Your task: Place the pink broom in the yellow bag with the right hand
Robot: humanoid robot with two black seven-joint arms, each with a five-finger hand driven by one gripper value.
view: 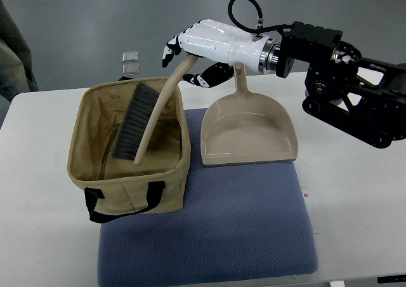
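Top view, left to right: the yellow bag [130, 153] sits on the blue mat [209, 230], the pink broom [144, 119] angled over its open mouth, bristles low inside. My right hand [200, 49] has its fingers open round the handle's end. Beside it lies the dustpan [248, 131].

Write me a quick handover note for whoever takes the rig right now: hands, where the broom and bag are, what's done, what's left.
Right hand: fingers open around the handle end of the pale pink hand broom. Left hand: not in view.
Broom: tilted, grey bristle head down inside the open khaki-yellow fabric bag; the handle sticks out over the far rim.
Bag: upright on the blue cushion mat, beside the beige dustpan.
Done: broom carried to the bag, head inside.
Left: withdraw the hand.
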